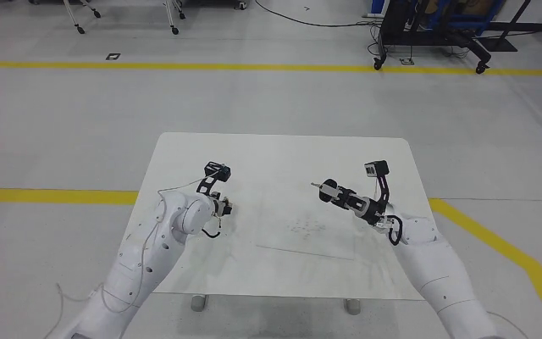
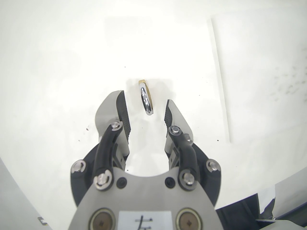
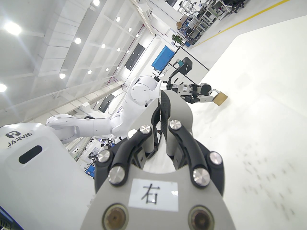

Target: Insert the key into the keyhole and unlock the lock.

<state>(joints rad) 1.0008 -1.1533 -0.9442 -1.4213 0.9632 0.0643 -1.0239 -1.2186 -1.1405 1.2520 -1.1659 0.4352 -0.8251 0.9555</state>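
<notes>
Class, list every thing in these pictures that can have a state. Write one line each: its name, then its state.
padlock, standing on the table, loop on top, looks shut.
key, held up in the air, well apart from the padlock, not yet inserted.
left gripper, jaws open, one each side of the padlock's loop, not touching it.
right gripper, jaws shut, apparently on the key.
</notes>
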